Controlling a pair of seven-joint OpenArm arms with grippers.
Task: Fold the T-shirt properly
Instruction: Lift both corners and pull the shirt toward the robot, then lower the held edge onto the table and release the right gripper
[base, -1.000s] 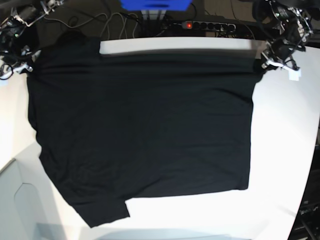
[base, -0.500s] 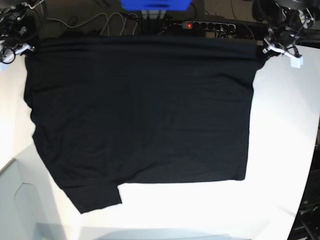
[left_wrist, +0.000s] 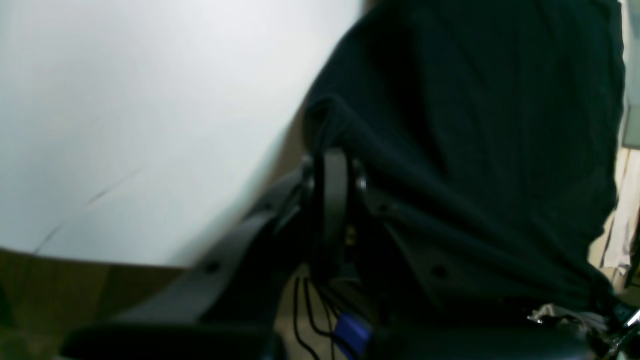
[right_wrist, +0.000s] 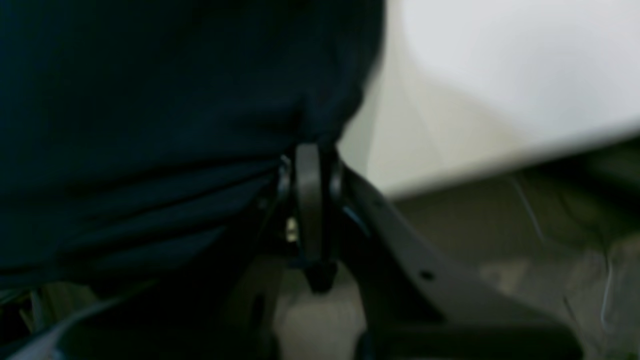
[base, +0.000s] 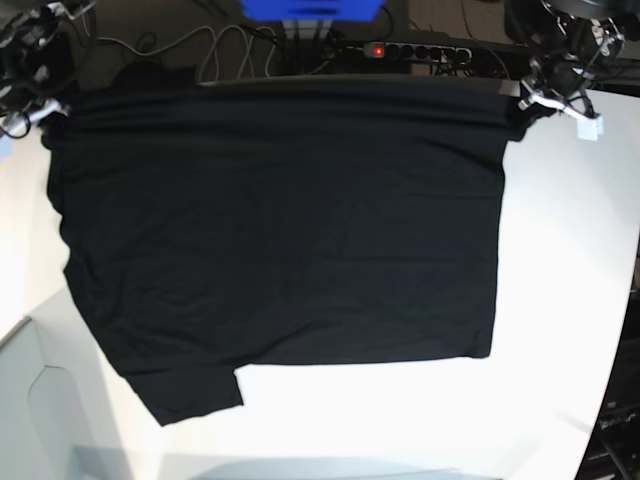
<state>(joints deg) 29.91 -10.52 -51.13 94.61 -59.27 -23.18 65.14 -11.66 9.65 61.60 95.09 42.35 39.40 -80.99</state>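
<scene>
The black T-shirt (base: 280, 230) lies spread over the white table (base: 570, 300), its far edge drawn taut between the two arms, likely so it is flat and square before folding. The left gripper (left_wrist: 330, 150) is clamped on one far corner. The right gripper (right_wrist: 312, 150) pinches the opposite one, though both wrist views are blurred.

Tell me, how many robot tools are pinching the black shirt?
2. The left tool pinches the T-shirt at its far corner on the base view's right; the right tool pinches the far corner on that view's left.
</scene>
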